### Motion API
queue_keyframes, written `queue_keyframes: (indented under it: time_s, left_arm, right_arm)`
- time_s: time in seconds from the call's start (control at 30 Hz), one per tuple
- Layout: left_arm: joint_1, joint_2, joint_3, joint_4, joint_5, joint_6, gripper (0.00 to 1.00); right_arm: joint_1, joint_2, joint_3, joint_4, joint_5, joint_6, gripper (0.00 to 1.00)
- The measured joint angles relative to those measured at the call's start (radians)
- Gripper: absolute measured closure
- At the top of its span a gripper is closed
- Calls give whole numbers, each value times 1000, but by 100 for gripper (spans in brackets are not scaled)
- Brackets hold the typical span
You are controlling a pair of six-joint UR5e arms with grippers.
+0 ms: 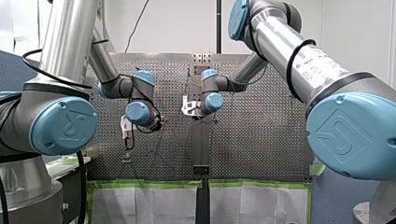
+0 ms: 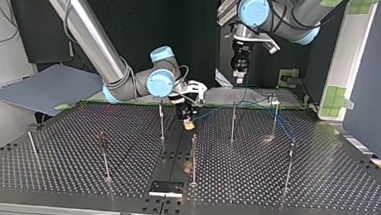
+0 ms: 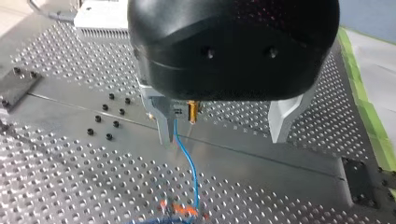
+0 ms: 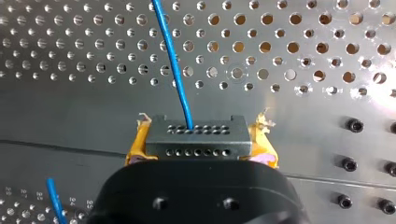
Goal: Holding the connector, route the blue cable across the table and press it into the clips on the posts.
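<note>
My right gripper (image 4: 200, 148) is shut on the dark grey connector (image 4: 196, 133), with its yellow pads (image 4: 137, 145) pressed on both sides. The blue cable (image 4: 173, 65) leaves the connector's face and runs ahead over the perforated plate. In the top view this gripper (image 2: 188, 121) hangs low over the table's (image 2: 324, 186) middle, between two thin posts (image 2: 162, 117). My left gripper (image 3: 224, 133) stands open with its metal fingers (image 3: 163, 126) wide apart; the blue cable (image 3: 187, 168) passes just beside one finger, ungripped. It hovers behind the table's far edge (image 2: 238, 78).
Several thin upright posts (image 2: 290, 163) stand across the table, some with small clips on top. A dark centre strip (image 2: 166, 188) with screw heads runs down the middle. Blue cable (image 2: 251, 101) lies slack near the far right posts. Green tape (image 1: 140, 184) marks the table's edge.
</note>
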Motion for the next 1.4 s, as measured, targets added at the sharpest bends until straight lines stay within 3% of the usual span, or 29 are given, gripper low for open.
queue_keyframes:
  time_s: [0.37, 0.8, 1.13, 1.4]
  left_arm:
    - [-96, -80, 94, -53, -77, 3, 0]
    - [-200, -179, 206, -51, -59, -10, 0]
    - [-174, -186, 289, -59, -73, -21, 0]
    - [-122, -186, 359, -77, -76, -26, 0]
  right_arm:
    - [-4, -6, 0, 66, 8, -15, 100]
    - [-11, -58, 34, 71, 16, -20, 100]
    - [-12, -73, 67, 71, 16, -22, 100]
    - [-12, -73, 76, 71, 17, -23, 100]
